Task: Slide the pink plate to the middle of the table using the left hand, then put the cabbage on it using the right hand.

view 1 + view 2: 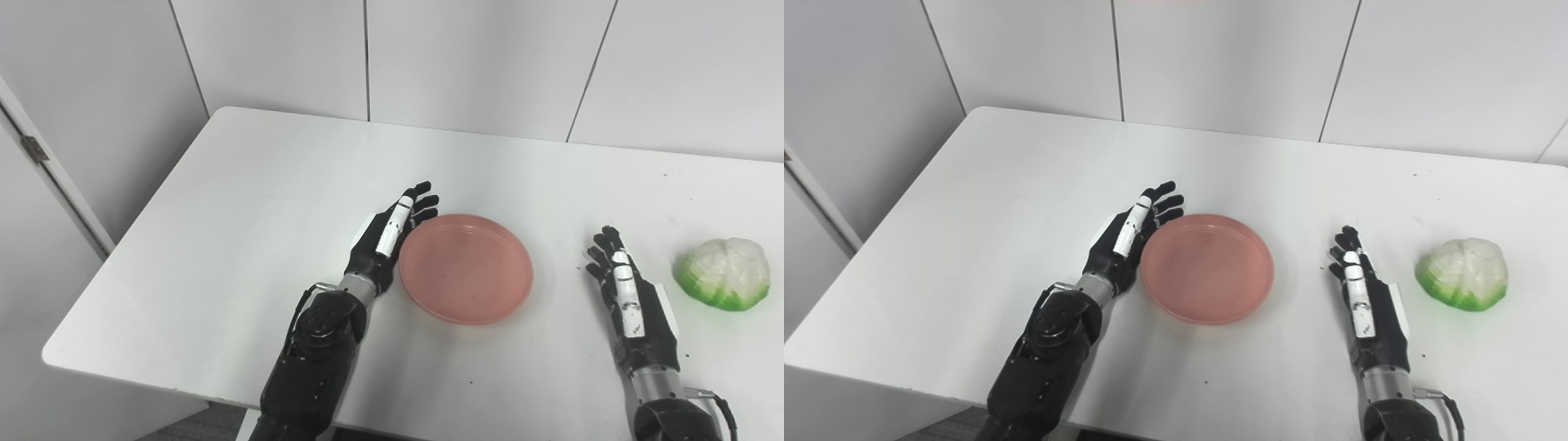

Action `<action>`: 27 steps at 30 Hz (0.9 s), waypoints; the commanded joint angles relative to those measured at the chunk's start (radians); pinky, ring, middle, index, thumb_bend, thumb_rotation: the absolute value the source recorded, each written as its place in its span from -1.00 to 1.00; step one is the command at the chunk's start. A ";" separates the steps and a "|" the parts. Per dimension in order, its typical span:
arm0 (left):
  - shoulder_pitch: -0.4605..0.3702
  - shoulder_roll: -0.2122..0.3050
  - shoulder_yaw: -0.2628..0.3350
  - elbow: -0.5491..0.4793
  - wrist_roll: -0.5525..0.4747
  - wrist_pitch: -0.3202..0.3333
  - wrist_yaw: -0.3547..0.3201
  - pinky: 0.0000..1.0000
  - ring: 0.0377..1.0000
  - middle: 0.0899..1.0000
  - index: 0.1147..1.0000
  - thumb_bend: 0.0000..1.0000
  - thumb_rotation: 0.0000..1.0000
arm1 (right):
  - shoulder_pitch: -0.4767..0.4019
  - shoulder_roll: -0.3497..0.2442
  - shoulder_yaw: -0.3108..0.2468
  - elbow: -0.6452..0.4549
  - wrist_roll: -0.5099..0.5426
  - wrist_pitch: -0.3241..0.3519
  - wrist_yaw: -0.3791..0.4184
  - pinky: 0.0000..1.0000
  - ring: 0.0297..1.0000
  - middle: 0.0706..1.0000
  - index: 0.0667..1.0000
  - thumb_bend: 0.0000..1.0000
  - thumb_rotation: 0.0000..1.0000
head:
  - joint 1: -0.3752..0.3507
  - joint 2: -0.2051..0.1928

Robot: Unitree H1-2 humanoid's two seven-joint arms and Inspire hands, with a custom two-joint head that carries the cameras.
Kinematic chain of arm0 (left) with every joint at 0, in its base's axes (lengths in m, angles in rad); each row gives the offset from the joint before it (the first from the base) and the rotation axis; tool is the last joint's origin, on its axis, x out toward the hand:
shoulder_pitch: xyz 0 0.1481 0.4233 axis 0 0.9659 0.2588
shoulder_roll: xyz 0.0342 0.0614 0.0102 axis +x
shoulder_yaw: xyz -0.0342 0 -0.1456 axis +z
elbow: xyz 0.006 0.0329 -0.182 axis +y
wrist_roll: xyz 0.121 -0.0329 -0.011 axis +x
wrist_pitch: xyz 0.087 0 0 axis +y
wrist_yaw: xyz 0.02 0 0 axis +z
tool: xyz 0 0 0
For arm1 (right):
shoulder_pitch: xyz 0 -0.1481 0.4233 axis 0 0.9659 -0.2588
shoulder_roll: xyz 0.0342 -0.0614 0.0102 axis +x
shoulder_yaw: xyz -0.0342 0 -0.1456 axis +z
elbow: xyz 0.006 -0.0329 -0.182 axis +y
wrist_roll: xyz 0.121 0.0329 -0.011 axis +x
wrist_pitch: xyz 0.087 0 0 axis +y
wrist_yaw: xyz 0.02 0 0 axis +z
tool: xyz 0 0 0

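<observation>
- Judging from its place near the middle of the white table (245, 202), the pink plate (465, 267) appears to be about where it is wanted; nothing is carried on it.
- Nearest, the right hand (625, 288) is held open and empty, short of the cabbage (723, 272), not yet lifted.
- The left hand (392, 236) is open, fingers extended against the plate's left rim, nothing grasped.
- The plate lies flat and round, without a long axis; the cabbage rests dome up, slightly wider left to right.

Pink plate (465, 269), green-and-white cabbage (724, 273) (paler on top), white table (245, 202).
</observation>
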State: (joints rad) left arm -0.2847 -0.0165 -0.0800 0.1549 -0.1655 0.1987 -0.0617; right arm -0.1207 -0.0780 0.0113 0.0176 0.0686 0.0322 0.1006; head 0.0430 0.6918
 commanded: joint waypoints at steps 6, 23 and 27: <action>0.013 -0.010 -0.002 0.025 0.005 -0.021 -0.021 0.79 0.79 0.77 0.75 -0.13 1.00 | 0.008 0.023 0.016 -0.021 0.007 0.023 0.006 0.83 0.85 0.88 0.89 -0.37 1.00 | -0.047 0.007; 0.033 0.044 0.039 0.085 -0.009 -0.092 -0.100 0.76 0.75 0.76 0.72 -0.13 1.00 | -0.073 -0.008 0.038 -0.252 -0.314 0.038 -0.115 0.50 0.58 0.60 0.61 0.16 0.68 | -0.328 -0.014; 0.030 0.056 0.055 0.110 -0.019 -0.109 -0.127 0.77 0.75 0.76 0.72 -0.12 1.00 | -0.126 -0.033 0.009 -0.312 -0.387 0.035 -0.142 0.38 0.48 0.52 0.55 0.44 0.33 | -0.389 -0.024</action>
State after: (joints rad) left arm -0.2712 0.0209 -0.0349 0.2269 -0.1751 0.0631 -0.1814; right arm -0.2024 -0.1025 0.0366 -0.2456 -0.3014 0.0736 -0.0194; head -0.3464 0.6689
